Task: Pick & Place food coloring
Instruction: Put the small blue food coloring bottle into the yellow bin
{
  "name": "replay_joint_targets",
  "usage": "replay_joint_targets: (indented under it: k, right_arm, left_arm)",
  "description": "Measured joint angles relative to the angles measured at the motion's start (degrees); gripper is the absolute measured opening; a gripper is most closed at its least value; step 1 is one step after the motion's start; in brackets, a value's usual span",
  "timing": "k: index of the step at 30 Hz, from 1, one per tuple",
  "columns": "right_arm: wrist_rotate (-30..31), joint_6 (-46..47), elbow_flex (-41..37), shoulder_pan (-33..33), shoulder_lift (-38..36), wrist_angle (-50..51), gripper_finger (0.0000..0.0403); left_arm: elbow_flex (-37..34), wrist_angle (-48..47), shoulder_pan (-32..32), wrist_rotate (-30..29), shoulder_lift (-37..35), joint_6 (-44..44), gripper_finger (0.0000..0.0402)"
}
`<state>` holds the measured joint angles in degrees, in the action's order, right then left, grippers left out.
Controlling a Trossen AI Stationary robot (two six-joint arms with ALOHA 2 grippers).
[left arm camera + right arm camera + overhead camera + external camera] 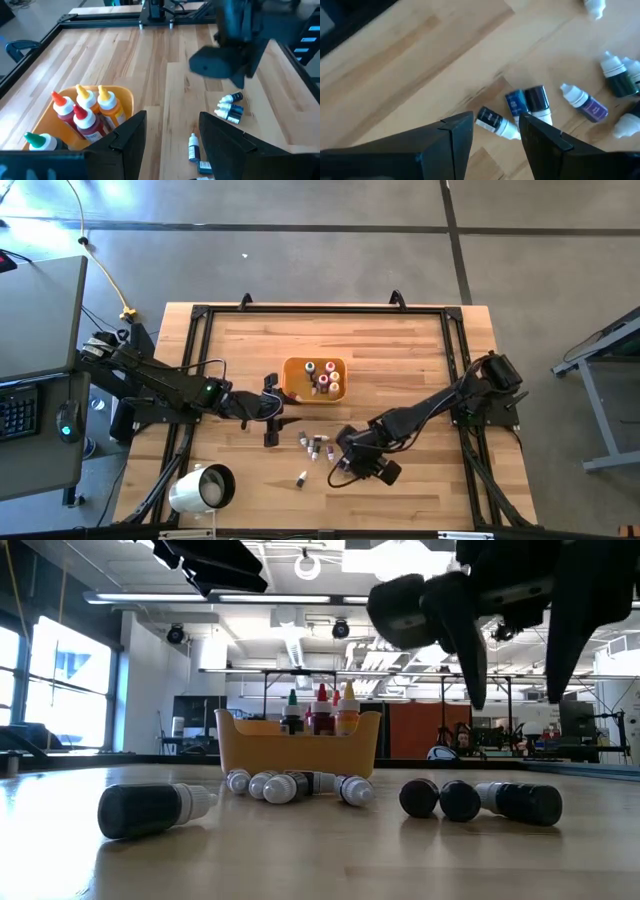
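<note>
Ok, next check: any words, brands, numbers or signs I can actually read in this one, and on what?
None can be read.
Blue-label bottle: print on the label, too blurred.
Purple-label bottle: marks only, too blurred.
Dark-label bottle: pale marks, unreadable.
Bottles in the orange tray: no readable labels.

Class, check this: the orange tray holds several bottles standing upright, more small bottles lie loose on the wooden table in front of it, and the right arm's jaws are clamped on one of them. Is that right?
Not quite. The right gripper holds nothing: the right wrist view shows its jaws apart above the loose bottles, gripping none. The orange tray does hold upright bottles, and others lie on the wooden table.
</note>
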<state>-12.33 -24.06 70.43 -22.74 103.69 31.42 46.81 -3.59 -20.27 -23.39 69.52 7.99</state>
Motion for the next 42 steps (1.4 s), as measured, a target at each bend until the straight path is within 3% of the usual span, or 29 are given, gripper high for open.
replay_joint_targets:
  k: [9,15,25,36,39,42]
  right_arm:
    - [0.17,-3.82,0.0,0.24,5.67,-0.33,0.0154]
    - [4.56,-7.32,0.0,0.2,8.71,-1.2,0.0154]
    - [5.23,-4.96,0.17,0.59,10.72,-1.7,0.0153]
    - [5.96,-4.45,-0.17,0.61,8.65,-2.25,0.0087]
    - [9.0,-4.45,-0.24,1.13,6.8,-2.55,0.0068]
    - [17.23,-5.76,-0.17,2.33,4.18,-3.31,0.0064]
  left_arm:
    - [0.0,0.73,0.0,-0.06,0.0,0.0,0.0179]
    - [0.0,0.49,0.0,-0.06,0.0,-0.02,0.0179]
    - [0.0,0.47,0.0,0.05,0.0,-0.02,0.0179]
    - [0.0,0.45,0.0,0.05,0.0,-0.04,0.0179]
    - [0.0,0.43,0.0,0.05,0.0,-0.15,0.0179]
    - [0.0,0.43,0.0,0.05,0.0,-0.17,0.0179]
